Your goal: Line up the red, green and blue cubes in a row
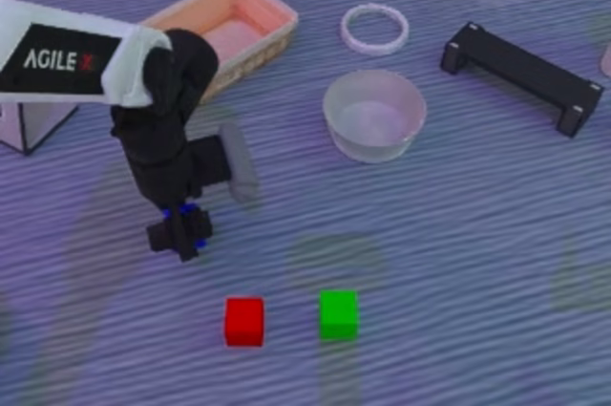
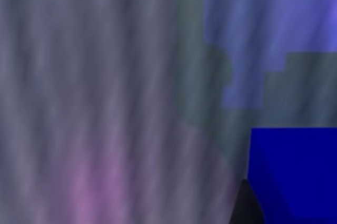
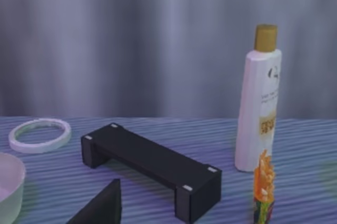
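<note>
Seen from above, the left arm reaches in from the table's left edge, its white forearm marked AGILEX, bending down to a black wrist. The left gripper [image 1: 181, 231] points straight down at the striped purple tablecloth [image 1: 458, 263], to the left of and a little behind the red cube. Slivers of blue show between its black fingers; the blue cube [image 2: 292, 174] is closed in its grasp and mostly hidden under the hand. The right arm is out of the overhead picture.

Three cubes in all, one of each colour. The red cube [image 1: 244, 321] and the green cube [image 1: 338, 314] sit on the cloth near the front edge, side by side with a gap between them, green to the right.

Behind them stand one whitish bowl [image 1: 374, 116], one white ring [image 1: 374, 28], one black bridge-shaped stand [image 1: 520, 75] and one pink-lined basket [image 1: 224, 29].

The left wrist view shows the blue cube's face large and close, with a dark fingertip [image 2: 243, 205] against it. The right wrist view looks across the table at the stand, ring and bowl rim, and adds a white bottle [image 3: 259, 105] with a gold cap and a small orange packet [image 3: 264, 190], neither visible from above.
</note>
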You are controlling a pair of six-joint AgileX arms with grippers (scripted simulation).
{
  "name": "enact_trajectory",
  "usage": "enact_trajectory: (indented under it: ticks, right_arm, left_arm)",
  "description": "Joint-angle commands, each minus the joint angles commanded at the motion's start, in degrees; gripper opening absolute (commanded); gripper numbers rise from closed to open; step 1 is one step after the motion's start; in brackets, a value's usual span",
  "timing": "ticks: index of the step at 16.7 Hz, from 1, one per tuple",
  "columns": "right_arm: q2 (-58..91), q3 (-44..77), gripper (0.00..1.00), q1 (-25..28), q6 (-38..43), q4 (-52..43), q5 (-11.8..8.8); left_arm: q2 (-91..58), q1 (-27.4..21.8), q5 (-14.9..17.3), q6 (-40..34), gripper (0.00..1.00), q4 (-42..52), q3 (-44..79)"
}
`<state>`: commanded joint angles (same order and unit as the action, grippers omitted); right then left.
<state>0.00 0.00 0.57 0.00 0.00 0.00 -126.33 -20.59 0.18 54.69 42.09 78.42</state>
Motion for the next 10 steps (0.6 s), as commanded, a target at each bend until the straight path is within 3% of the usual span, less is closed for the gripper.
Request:
enact_trajectory:
  ticks: [5,10]
  right_arm:
    - [0.0,0.0,1.0,0.0,0.0,0.0,0.0]
    - [0.0,0.0,1.0,0.0,0.0,0.0,0.0]
  left_arm:
    - [3.06,-0.08,1.1,-1.08,0.0,3.17,1.15]
    - [7.22,0.66,1.05,-1.16,0.0,13.41,6.22]
